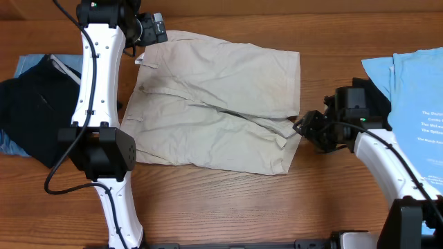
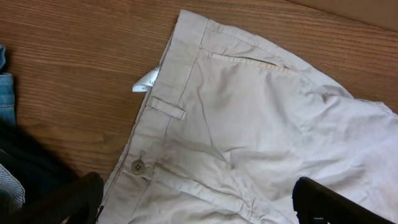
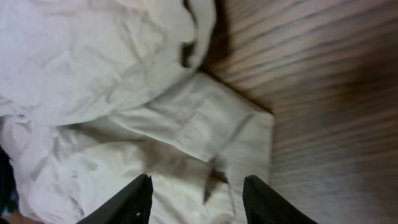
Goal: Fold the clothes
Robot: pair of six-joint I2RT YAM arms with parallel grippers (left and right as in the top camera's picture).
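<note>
- Overhead view: the beige trousers (image 1: 214,104) lie spread flat in the middle of the wooden bench (image 1: 228,207), waistband toward the left arm and leg ends toward the right arm.
- The left end effector (image 1: 149,28) hangs over the far left corner of the trousers, by the waistband.
- The right end effector (image 1: 304,128) sits at the trousers' right edge, where the two leg ends meet.
- Black garments (image 1: 31,114) lie heaped at the left edge of the bench, with blue denim (image 1: 28,66) showing beneath them.
- A light blue T-shirt (image 1: 415,83) with white lettering lies at the right edge, apart from the trousers.
- Left wrist view: the left end effector's fingers (image 2: 74,199) stand wide apart above the waistband, with nothing gripped.
- A white label (image 2: 145,81) pokes out from the waistband onto the wood; a belt loop (image 2: 166,107) and a button (image 2: 137,165) sit below it.
- A slit pocket (image 2: 242,59) runs across the cloth near the upper edge.
- Right wrist view: the right end effector's two dark fingers (image 3: 130,202) stand partly apart, straddling a hemmed leg end of the trousers.
- Rumpled cloth lies between them, with a small raised crease in the gap.
- I cannot tell whether they are clamped on it.
- Bare wood shows to the right of the hem.
</note>
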